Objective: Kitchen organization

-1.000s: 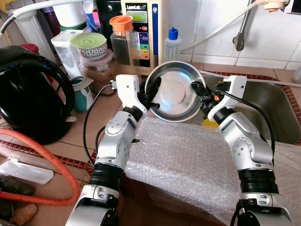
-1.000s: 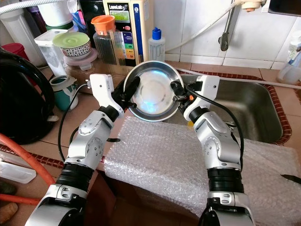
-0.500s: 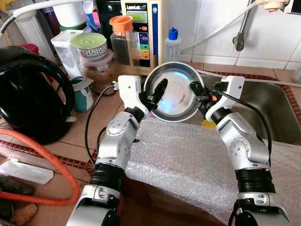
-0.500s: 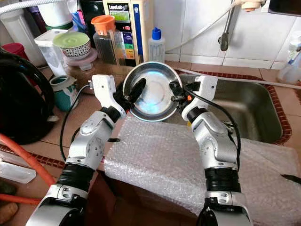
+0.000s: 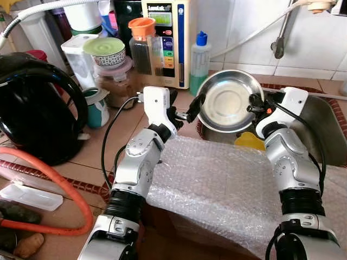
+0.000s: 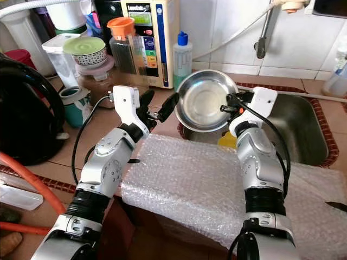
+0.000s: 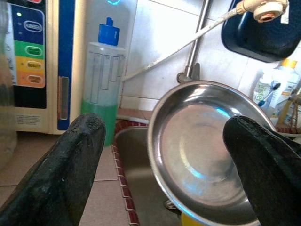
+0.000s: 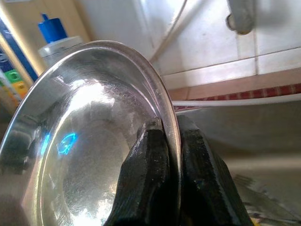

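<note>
One steel bowl point(image 5: 230, 101), shiny, round, tilted on edge over the sink point(image 5: 325, 130) | my right gripper point(image 8: 162, 155) pinching its rim | my left gripper point(image 5: 187, 111) spread, just beside it.

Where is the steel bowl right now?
The steel bowl is held tilted above the sink's near-left corner, its rim pinched by the right gripper, just right of the open left gripper.

The left gripper point(image 5: 191, 111) is letting go of the bowl point(image 5: 229, 101), its fingers now spread apart and clear of the rim. The right gripper point(image 5: 254, 104), pinching the rim alone, is carrying the bowl toward the sink point(image 5: 321, 125), away from the left gripper.
</note>
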Motion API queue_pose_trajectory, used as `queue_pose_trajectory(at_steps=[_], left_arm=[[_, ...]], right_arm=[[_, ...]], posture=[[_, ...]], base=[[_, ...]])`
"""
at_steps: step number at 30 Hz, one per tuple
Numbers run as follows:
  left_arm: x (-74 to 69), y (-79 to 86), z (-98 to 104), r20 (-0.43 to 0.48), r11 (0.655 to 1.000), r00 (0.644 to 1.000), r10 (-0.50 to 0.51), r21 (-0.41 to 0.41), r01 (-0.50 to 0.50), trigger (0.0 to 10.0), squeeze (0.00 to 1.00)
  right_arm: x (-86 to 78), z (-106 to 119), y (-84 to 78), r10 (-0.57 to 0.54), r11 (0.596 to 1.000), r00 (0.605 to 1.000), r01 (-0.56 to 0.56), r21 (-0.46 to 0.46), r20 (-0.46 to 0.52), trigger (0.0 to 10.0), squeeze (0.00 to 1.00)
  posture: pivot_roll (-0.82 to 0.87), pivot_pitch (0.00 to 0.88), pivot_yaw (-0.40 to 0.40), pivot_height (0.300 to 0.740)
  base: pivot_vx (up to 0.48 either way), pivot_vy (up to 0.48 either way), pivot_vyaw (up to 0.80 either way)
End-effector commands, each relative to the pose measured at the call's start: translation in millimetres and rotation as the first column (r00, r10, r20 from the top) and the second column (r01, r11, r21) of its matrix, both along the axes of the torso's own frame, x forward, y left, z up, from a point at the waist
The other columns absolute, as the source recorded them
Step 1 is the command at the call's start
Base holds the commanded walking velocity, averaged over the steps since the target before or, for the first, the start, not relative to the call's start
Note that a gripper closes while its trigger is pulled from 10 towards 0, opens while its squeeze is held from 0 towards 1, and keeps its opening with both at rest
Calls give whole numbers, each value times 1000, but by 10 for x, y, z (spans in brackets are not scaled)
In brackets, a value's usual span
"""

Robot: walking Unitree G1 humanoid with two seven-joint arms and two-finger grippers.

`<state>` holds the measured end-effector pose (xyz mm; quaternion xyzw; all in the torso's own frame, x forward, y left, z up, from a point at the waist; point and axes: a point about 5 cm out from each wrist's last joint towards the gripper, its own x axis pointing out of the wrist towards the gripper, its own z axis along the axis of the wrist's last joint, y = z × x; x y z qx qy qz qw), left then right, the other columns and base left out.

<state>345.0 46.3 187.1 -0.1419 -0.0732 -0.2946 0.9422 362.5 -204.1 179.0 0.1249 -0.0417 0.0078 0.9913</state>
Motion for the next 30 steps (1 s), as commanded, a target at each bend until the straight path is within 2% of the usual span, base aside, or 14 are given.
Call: queue_pose_trajectory(at_steps=[1, 3, 8, 9, 11, 14, 17, 18, 19, 20, 21, 22, 25, 30], left_arm=[[1, 35, -11, -5, 1000, 1000, 14, 14, -14, 10000, 1000], [-17, 39, -27, -8, 1000, 1000, 13, 21, -13, 10000, 1000], [-38, 42, -71, -20, 999, 1000, 9, 42, -8, 10000, 1000], [-70, 44, -138, -32, 997, 999, 0, 74, 3, 10000, 1000], [-102, 56, -207, -42, 994, 999, -7, 111, 12, 10000, 1000], [-112, 92, -260, -41, 988, 999, -3, 151, 9, 10000, 1000], [-93, 138, -283, -60, 986, 998, 12, 170, -2, 10000, 1000], [-112, 155, -298, -52, 982, 999, 4, 190, 6, 10000, 1000], [-112, 155, -298, -52, 982, 999, 4, 190, 6, 10000, 1000], [-135, 162, -324, -61, 980, 998, -6, 199, 18, 10000, 1000], [-152, 164, -349, -74, 979, 997, -15, 201, 30, 10000, 1000], [-179, 158, -391, -92, 974, 995, -38, 218, 57, 10000, 1000], [-274, 150, -540, -161, 947, 979, -123, 275, 164, 10000, 1000], [-326, 159, -632, -211, 924, 963, -170, 304, 230, 10000, 1000]], right_arm=[[35, 74, -23, -37, 999, 999, 37, -8, 27, 0, 0], [52, 65, -160, -139, 989, 990, 140, -40, 18, 0, 0], [59, 30, -289, -216, 972, 976, 215, -99, -2, 0, 0], [50, -32, -436, -305, 944, 952, 298, -142, -32, 0, 0], [30, -93, -572, -382, 908, 923, 363, -208, -54, 0, 0], [13, -117, -685, -424, 875, 905, 400, -271, -34, 0, 0], [-31, -223, -842, -496, 840, 865, 453, -299, -80, 0, 0], [-58, -293, -903, -520, 822, 847, 462, -332, -109, 4275, 0], [-58, -293, -903, -520, 822, 847, 462, -332, -109, 4275, 0], [-75, -345, -935, -537, 807, 834, 465, -364, -128, 6588, 0], [-84, -375, -947, -548, 798, 825, 466, -383, -138, 6588, 0], [-88, -400, -943, -542, 806, 827, 463, -368, -146, 10000, 0], [-116, -521, -939, -543, 816, 815, 456, -354, -203, 10000, 0], [-143, -629, -930, -544, 823, 800, 449, -348, -253, 10000, 0]], posture=[[-16, 0, 123, 740], [-14, 0, 123, 740], [-15, 0, 121, 740], [-14, 0, 121, 740], [-13, 0, 122, 740], [-8, 0, 120, 740], [4, 0, 115, 740], [9, 0, 113, 740], [9, 0, 113, 740], [11, 0, 114, 740], [13, 0, 113, 740], [14, 0, 113, 740], [17, 0, 114, 740], [19, 0, 115, 740]], base=[[0, 0, 0], [0, 0, 0], [0, 0, 0], [0, 0, 0], [0, 0, 0], [0, 0, 0], [0, 0, 0], [0, 0, 0], [0, 0, 0], [0, 0, 0], [0, 0, 0], [0, 0, 0], [0, 0, 0], [0, 0, 0]])
